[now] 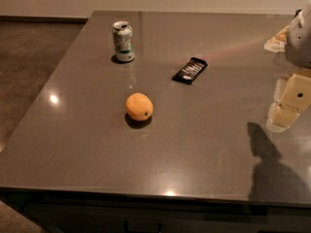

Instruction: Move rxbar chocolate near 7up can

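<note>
The rxbar chocolate (189, 70), a flat black wrapper bar with white lettering, lies on the grey table (204, 154) right of centre, toward the back. The 7up can (123, 41) stands upright at the back left, well apart from the bar. My gripper (285, 111), pale yellow, hangs above the table at the right edge of the view, to the right of the bar and nearer the front than it. It holds nothing that I can see. Its shadow falls on the table below it.
A round orange fruit (139, 106) sits in the middle of the table, in front of the can and the bar. A pale finger of my gripper hangs at the far right by the arm. The floor lies to the left of the table.
</note>
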Tool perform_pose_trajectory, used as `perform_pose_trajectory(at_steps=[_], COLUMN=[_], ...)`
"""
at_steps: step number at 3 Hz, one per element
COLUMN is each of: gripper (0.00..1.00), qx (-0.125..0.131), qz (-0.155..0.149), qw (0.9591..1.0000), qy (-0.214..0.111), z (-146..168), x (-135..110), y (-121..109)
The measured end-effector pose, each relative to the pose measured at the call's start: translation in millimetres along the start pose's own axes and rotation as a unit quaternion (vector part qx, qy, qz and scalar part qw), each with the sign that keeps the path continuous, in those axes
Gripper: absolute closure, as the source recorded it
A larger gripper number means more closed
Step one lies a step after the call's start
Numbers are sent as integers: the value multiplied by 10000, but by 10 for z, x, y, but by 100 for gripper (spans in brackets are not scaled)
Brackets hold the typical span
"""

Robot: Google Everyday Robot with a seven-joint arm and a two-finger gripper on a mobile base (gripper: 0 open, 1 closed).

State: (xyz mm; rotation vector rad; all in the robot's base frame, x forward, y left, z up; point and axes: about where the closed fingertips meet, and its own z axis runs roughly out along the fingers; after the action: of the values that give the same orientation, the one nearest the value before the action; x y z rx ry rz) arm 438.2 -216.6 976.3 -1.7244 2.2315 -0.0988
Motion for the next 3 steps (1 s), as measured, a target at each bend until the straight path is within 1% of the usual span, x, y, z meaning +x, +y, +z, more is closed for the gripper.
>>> perform_pose_trajectory(at_steps=[1,2,3], gripper=[0,0,0], qx=[-12,-85,-154], qz=[-20,-122,-264], qw=[10000,9996,9986], qy=[-41,-244,-426], z=[19,128,312], x=[-31,-188,-374], y=[-34,-208,-438])
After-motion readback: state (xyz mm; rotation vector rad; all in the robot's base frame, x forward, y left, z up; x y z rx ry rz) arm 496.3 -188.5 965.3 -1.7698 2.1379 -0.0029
